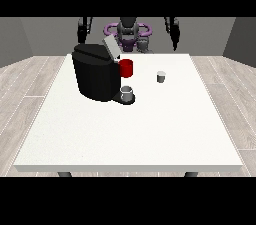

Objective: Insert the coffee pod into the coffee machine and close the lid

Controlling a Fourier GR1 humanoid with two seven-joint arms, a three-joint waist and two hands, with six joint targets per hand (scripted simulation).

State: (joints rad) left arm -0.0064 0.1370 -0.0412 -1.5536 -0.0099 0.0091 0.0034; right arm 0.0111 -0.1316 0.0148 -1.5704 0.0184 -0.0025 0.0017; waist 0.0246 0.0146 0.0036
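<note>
The black coffee machine (95, 71) stands on the left half of the white table (130, 129). Its grey lid (111, 47) is tilted up and open. A small grey coffee pod (161, 76) stands upright on the table, right of the machine and apart from it. Both hands are raised near the table's far edge, away from these things. The hand at the view's left (81, 33) hangs behind the machine. The hand at the view's right (175, 41) hangs beyond the pod. Neither hand holds anything.
A red pod holder is set into the machine's right side. A grey cup (127, 93) sits on the machine's base at its front. The robot's torso (128, 31) is behind the table's far edge.
</note>
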